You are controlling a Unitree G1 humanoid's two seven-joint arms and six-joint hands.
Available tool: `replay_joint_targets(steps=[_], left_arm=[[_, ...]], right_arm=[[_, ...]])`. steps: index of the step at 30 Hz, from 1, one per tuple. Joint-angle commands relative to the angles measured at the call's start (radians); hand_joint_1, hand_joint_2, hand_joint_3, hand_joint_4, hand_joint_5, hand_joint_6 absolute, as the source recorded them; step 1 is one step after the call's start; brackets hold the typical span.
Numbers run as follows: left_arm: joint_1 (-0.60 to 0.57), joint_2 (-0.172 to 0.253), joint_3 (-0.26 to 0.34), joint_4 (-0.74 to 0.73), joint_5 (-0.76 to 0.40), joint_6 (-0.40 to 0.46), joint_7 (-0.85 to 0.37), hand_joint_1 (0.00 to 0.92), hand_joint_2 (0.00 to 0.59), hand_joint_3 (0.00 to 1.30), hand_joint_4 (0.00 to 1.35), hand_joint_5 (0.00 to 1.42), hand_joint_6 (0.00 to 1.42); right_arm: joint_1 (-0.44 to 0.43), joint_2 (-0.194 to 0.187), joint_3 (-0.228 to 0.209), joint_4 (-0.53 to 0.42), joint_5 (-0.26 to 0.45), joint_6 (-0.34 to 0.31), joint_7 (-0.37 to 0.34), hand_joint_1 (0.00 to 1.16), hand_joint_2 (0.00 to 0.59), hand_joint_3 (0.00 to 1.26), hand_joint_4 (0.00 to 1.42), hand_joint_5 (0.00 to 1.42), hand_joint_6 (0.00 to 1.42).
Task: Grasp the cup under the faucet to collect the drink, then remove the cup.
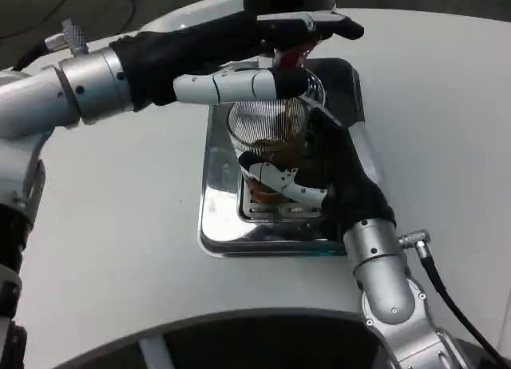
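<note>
Cup (267, 133) sits on tray (217, 225) under faucet (291, 53), filling. Right hand (307, 181) wraps its lower wall; left hand (247, 85) presses the faucet lever. Clear, ribbed, likely slippery, getting heavier: hold mid-wall, upright.

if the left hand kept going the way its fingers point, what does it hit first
Probably nothing new: the left hand points toward picture right, fingers already at the faucet lever above the cup. Beyond looks like bare table; depth unclear.
</note>
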State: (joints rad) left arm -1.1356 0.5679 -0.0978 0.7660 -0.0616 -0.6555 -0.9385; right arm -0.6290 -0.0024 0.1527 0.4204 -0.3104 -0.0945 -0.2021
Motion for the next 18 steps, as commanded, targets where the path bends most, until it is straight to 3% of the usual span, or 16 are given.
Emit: replay_joint_targets(steps=[1,18], left_arm=[[0.041,0.026,-0.02,0.024,0.044,-0.002,-0.024,0.0,0.117,0.15,0.04,0.05,0.01],[0.059,0.035,0.005,0.046,0.019,-0.034,-0.018,0.0,0.099,0.11,0.04,0.06,0.02]], right_arm=[[0.013,0.037,0.016,0.036,-0.005,-0.012,-0.032,0.8,0.228,0.26,0.33,0.38,0.21],[0.002,0.095,0.021,0.108,-0.024,-0.055,-0.166,0.8,0.232,0.36,0.44,0.5,0.34]])
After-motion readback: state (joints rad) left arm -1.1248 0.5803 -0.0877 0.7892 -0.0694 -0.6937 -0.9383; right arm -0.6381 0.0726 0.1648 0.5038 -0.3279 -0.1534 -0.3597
